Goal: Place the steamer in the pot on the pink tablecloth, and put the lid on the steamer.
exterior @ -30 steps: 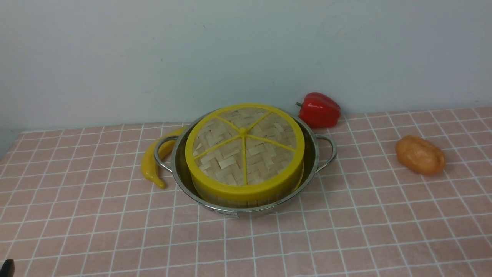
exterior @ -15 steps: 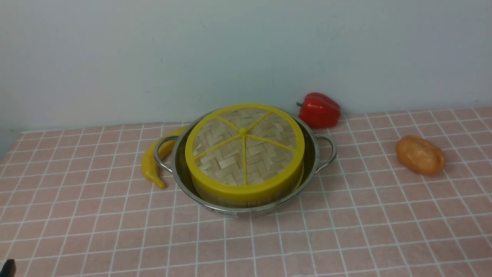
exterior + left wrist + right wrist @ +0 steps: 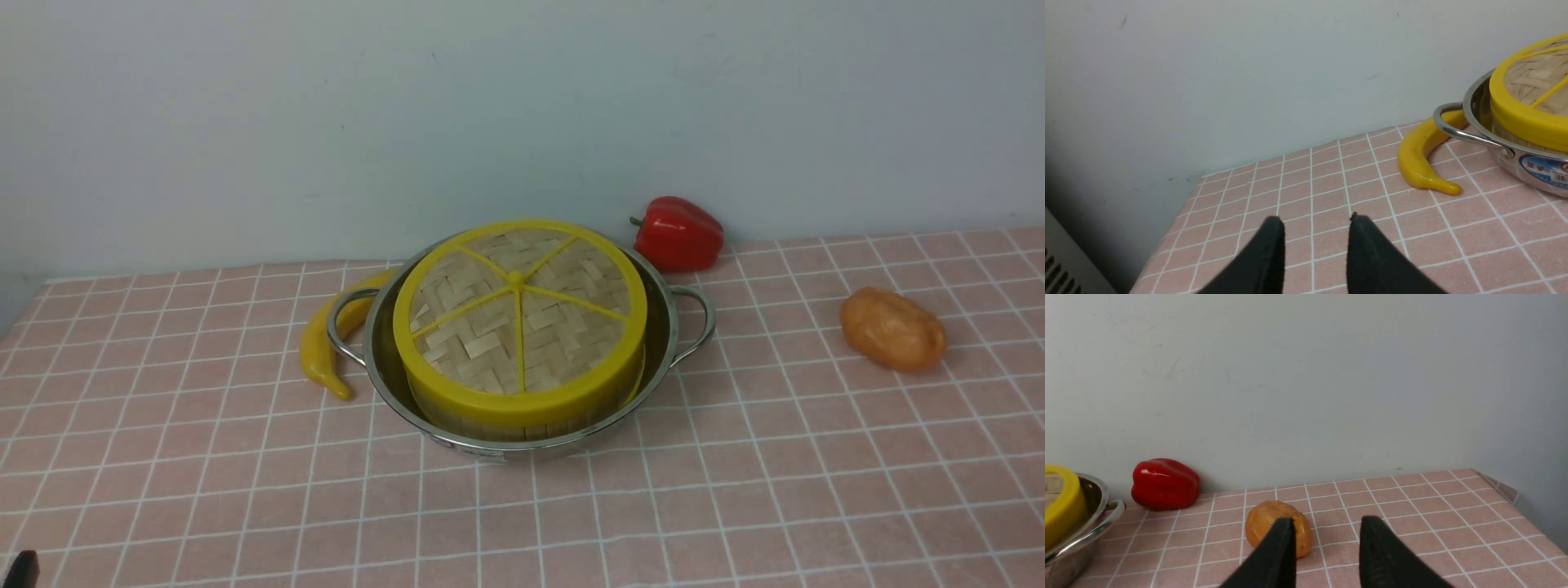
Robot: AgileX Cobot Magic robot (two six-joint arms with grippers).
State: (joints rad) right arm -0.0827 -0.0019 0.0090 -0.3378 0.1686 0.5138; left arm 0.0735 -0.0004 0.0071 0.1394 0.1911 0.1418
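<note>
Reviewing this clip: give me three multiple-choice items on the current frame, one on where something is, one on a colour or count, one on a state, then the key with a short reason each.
1. Where does the yellow banana lie?
A. Inside the pot
B. On the pink tablecloth beside the pot's left handle
C. On top of the lid

2. What colour is the bell pepper by the wall?
A. Green
B. Red
C. Purple

3. What is the state of the lid?
A. Sitting on the steamer in the pot
B. Flat on the cloth
C. Held in the right gripper

Key:
1 B, the banana curves along the cloth next to that handle.
2 B, it is glossy red.
3 A, the lid caps the steamer; the right gripper and left gripper are both open and hold nothing.
</note>
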